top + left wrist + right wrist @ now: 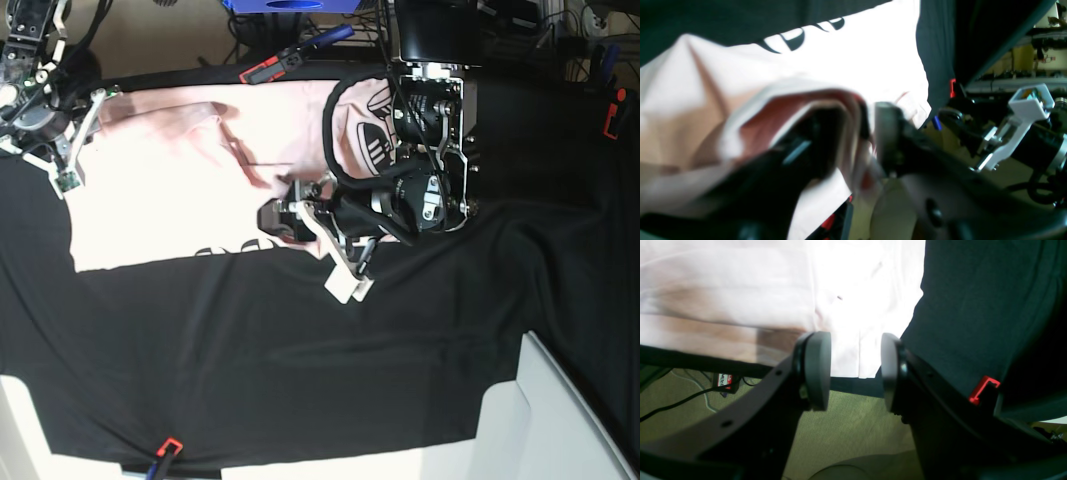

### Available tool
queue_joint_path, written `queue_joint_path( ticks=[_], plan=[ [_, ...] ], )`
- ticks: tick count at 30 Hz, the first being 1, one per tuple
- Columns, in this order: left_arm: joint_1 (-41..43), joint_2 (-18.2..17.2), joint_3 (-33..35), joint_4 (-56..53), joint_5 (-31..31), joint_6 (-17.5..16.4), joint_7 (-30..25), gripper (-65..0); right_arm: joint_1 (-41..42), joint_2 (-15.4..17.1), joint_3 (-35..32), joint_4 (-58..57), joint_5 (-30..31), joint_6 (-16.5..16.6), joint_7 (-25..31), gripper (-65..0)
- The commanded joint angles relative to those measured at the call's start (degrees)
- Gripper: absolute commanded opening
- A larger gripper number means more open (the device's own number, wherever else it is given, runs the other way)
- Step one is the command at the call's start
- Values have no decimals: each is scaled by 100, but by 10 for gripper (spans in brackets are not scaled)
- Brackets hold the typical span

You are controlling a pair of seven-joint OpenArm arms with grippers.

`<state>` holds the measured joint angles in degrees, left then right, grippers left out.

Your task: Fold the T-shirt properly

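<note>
Item: left gripper, nearest the left wrist lens, blurred; jaws part-way apart with a bunched fold of the T-shirt between them and draped over one finger; whether the cloth is pinched or merely hanging there cannot be told. Item: right gripper, jaws apart, nothing between the pads; the shirt's corner hem lies just beyond its fingertips, at the edge of the black table cloth, floor showing beneath. Item: T-shirt, pale pink, spread on the cloth, its long axis running from the right gripper at one end to the left gripper at the other; a strip of black lettering shows along its near edge, and a printed portion is rucked up beside the left arm. Relation governing the coming move, as judged: the left gripper sits in the cloth and is the nearer arm to the rumpled end; the right gripper stands at the flat end, hem directly ahead of its open jaws, so a short advance would meet the edge. Fold judged only partly made; cloth unsmoothed.
</note>
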<state>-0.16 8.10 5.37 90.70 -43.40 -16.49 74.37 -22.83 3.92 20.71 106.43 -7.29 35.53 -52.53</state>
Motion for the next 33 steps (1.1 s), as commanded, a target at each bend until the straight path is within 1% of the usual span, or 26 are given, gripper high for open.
queue_joint_path(
  ticks=[1, 5, 7, 8, 10, 11, 13, 14, 15, 17, 18, 20, 21, 22, 24, 25, 26, 30, 32, 33],
  plan=[
    [-111, 30, 57, 95, -104, -34, -39, -385, 63, 52, 17, 86, 21, -23, 53, -425],
    [-296, 12, 576, 87, -113, -96, -39, -381, 90, 43, 17, 78, 21, -23, 53, -425],
    [-366, 12, 751, 87, -113, -325, -39, -383, 134, 25, 17, 78, 21, -23, 53, -425],
    [-384, 30, 804, 87, -113, -492, -39, -385, 142, 25, 17, 78, 21, -23, 53, -425],
    [-392, 47, 778, 157, -131, -746, -48, -386, 142, 25, 17, 78, 21, -23, 53, -425],
    [-392, 47, 725, 183, -210, -755, -74, -386, 151, 25, 17, 78, 21, -23, 53, -425],
    [-401, 3, 347, 262, -359, -755, -83, -390, 151, 52, -18, 78, 21, -23, 53, -425],
    [-401, -49, 13, 324, -377, -746, -83, -408, 151, 60, -27, 86, 21, -14, 53, -425],
    [-401, -120, -321, 350, -368, -738, -83, -452, 151, 60, -36, 86, 21, -14, 53, -425],
    [-401, -366, -1016, 350, -368, -738, -83, -605, 186, 78, -168, 95, 21, -14, 53, -425],
    [-392, -533, -1394, 333, -368, -729, -83, -650, 186, 210, -326, 113, 12, -6, 53, -425],
    [-340, -902, -2106, 333, -368, -729, -48, -650, 177, 474, -809, 113, 12, -6, 36, -425],
    [-304, -1078, -2370, 341, -368, -720, -48, -650, 160, 553, -1020, 139, 12, -6, 36, -425],
    [-190, -1315, -2642, 333, -359, -615, -57, -650, 160, 641, -1231, 210, 4, -14, 36, -425],
    [3, -1755, -3073, 359, -166, -184, -83, -650, 160, 816, -1627, 412, 4, -14, 9, -425],
    [91, -1913, -3196, 368, -52, -61, -83, -650, 177, 869, -1803, 517, 4, -14, 1, -425],
    [188, -2080, -3337, 377, 124, -17, -92, -650, 195, 948, -1979, 614, -5, -14, 1, -425],
    [601, -2528, -3627, 377, 713, -34, -92, -650, 459, 1256, -2673, 746, -5, -23, -131, -425],
    [838, -2687, -3627, 377, 1135, -34, -232, -650, 652, 1335, -3034, 746, -5, -23, -272, -427],
    [944, -2704, -3618, 377, 1364, -34, -347, -650, 731, 1370, -3183, 755, -5, -23, -307, -427]
  ],
)
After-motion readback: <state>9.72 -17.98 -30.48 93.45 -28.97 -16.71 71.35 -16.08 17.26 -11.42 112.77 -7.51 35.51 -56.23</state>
